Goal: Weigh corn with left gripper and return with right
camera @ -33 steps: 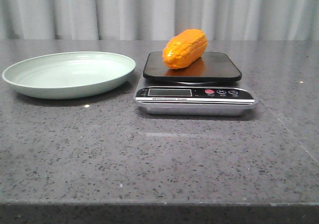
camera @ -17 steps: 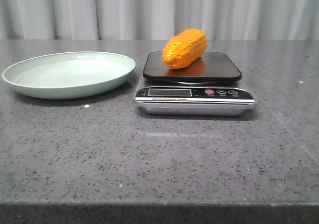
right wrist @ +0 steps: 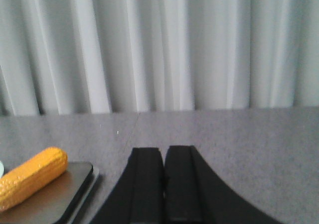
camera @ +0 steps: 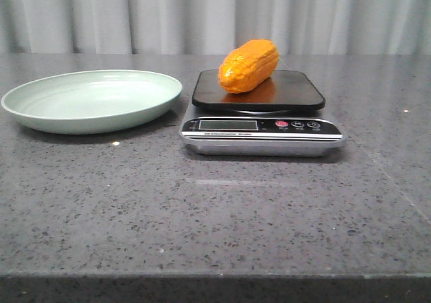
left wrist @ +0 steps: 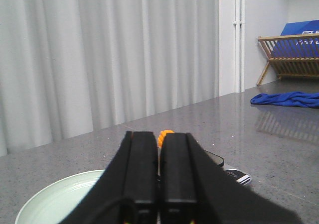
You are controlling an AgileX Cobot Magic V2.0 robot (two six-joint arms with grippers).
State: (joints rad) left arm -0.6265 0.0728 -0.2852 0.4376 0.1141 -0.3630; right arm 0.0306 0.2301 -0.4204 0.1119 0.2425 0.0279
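The orange corn (camera: pixel 249 65) lies on its side on the black platform of the silver kitchen scale (camera: pixel 262 131), at the table's middle back. A pale green plate (camera: pixel 91 101) sits left of the scale, with nothing on it. No gripper shows in the front view. In the left wrist view my left gripper (left wrist: pixel 158 137) is shut and empty, well back from the scale; the corn's tip (left wrist: pixel 163 136) peeks out behind its fingers. In the right wrist view my right gripper (right wrist: pixel 164 152) is shut and empty, with the corn (right wrist: pixel 31 176) on the scale off to one side.
The grey speckled table (camera: pixel 215 215) runs to a front edge near the camera. White curtains hang behind it. In the left wrist view a blue cloth (left wrist: pixel 289 99) and a wooden rack (left wrist: pixel 291 55) stand at the far end of the table.
The front view shifts very slightly; the corn, scale and plate keep their places.
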